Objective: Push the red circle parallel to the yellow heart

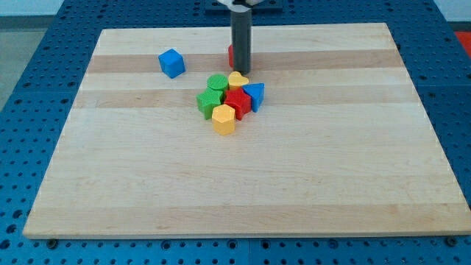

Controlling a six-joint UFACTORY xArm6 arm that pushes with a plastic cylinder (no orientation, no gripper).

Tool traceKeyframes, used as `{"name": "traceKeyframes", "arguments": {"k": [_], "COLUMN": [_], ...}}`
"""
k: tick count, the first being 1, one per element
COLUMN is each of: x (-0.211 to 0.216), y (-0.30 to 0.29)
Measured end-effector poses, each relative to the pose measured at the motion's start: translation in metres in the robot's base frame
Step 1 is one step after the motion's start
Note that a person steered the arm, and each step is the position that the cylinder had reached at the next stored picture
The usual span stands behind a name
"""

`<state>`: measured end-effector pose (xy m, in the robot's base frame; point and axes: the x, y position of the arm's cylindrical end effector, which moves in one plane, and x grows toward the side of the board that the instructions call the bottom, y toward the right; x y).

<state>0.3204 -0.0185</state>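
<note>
Red circle [230, 54] is sitting near the view's top of the wooden board [243, 184], mostly hiding behind my rod, only a sliver showing at the rod's left. My tip [241, 71] is resting just beside it, right above the yellow heart [238, 79]. No claw on this rig, just the rod, so nothing is being gripped. Below the heart, a cluster is lying packed together: two green blocks [213, 93], a red block [238, 101], a blue triangular block [255, 94], a yellow hexagon [224, 118]. A blue cube [171, 62] is sitting well apart toward the view's left.
</note>
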Motion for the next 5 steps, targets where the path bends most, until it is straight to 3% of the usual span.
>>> {"name": "traceKeyframes", "arguments": {"k": [3, 5], "x": [0.035, -0.005], "y": [-0.016, -0.016]}}
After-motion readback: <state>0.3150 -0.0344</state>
